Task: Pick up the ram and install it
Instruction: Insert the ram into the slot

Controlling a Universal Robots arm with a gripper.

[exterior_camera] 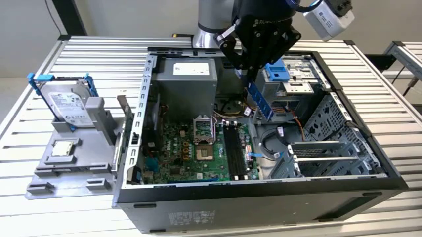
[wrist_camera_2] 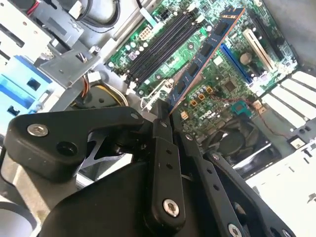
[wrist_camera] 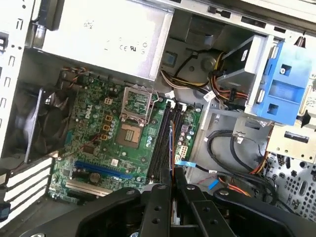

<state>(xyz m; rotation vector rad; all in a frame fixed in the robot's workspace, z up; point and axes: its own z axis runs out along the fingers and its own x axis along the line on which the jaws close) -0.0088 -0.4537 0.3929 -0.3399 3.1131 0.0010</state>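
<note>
My gripper [exterior_camera: 250,72] hangs over the open computer case [exterior_camera: 264,202], shut on the upper end of the ram [exterior_camera: 260,101], a long blue circuit-board stick. The stick slants down toward the motherboard [exterior_camera: 178,153] and hangs above it, near the black memory slots [exterior_camera: 234,148], touching nothing. In the second wrist view the ram [wrist_camera_2: 207,54] runs out from my gripper [wrist_camera_2: 165,119] across the board, beside the slots [wrist_camera_2: 158,44]. In the first wrist view the ram [wrist_camera: 171,148] shows edge-on, roughly in line with the slots [wrist_camera: 162,138], above my gripper [wrist_camera: 172,174].
A silver hard drive [exterior_camera: 66,101] with blue clips stands in a grey holder outside the case on the exterior view's left, with a small square processor chip [exterior_camera: 64,147] below it. Inside the case are the power supply [exterior_camera: 188,74], a blue drive bracket [exterior_camera: 277,72], cables [exterior_camera: 290,111] and the empty processor socket [exterior_camera: 203,140].
</note>
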